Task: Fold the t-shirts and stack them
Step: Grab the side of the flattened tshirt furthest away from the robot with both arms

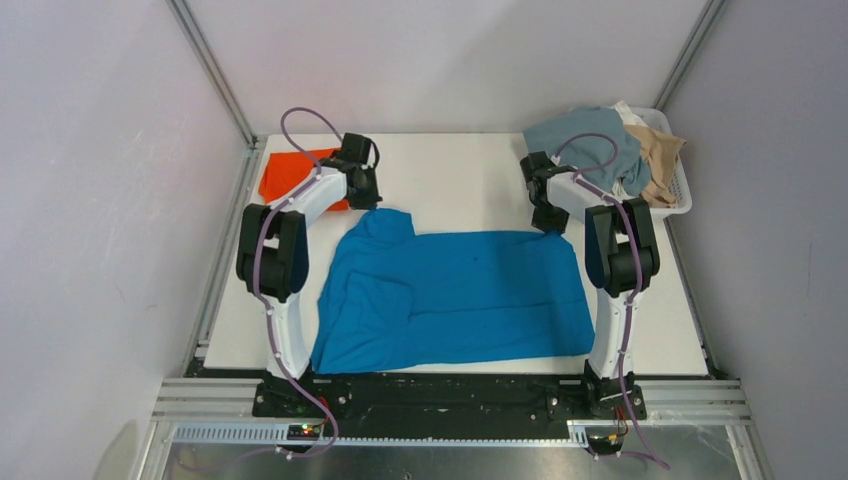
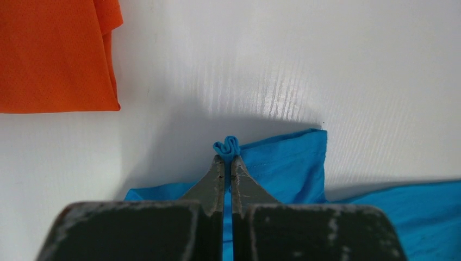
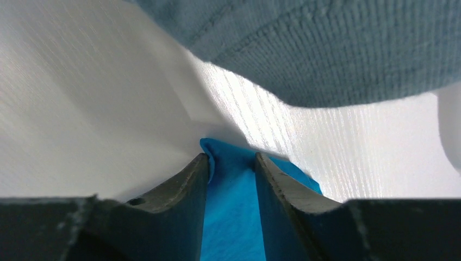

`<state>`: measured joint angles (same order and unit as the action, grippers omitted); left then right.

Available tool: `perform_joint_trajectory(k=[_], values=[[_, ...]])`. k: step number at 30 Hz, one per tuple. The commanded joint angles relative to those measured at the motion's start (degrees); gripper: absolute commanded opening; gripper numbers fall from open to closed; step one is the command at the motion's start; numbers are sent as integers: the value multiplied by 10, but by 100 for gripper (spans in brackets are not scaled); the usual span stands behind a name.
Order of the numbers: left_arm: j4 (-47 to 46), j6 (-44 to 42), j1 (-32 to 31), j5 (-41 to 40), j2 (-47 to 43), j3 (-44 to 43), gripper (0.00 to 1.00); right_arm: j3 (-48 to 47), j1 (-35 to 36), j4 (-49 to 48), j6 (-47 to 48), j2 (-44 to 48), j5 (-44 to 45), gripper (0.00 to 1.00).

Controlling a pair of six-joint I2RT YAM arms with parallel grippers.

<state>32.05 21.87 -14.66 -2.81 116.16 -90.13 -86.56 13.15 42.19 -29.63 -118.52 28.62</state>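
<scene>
A robot test cell in a lab. The white table [image 1: 450, 170] sits boxed in by plain pale walls, with aluminium frame rails [image 1: 215, 80] rising from its far corners. Slotted metal rails [image 1: 450, 400] run along its near edge, where two arms are bolted, cables [image 1: 300, 125] looping off them.

High overhead view, two close wrist views — blue t-shirt [image 1: 460, 295] in all.

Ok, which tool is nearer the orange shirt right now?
Left. The left tool sits just right of the orange shirt, pinching the blue shirt; the right tool is across the table near the basket.
</scene>
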Motion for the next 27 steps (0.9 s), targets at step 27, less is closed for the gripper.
perform_joint_trajectory(k=[27], values=[[-85,34,-69,-49,-273,254,0,112,67,-49,-4,157,46,0]])
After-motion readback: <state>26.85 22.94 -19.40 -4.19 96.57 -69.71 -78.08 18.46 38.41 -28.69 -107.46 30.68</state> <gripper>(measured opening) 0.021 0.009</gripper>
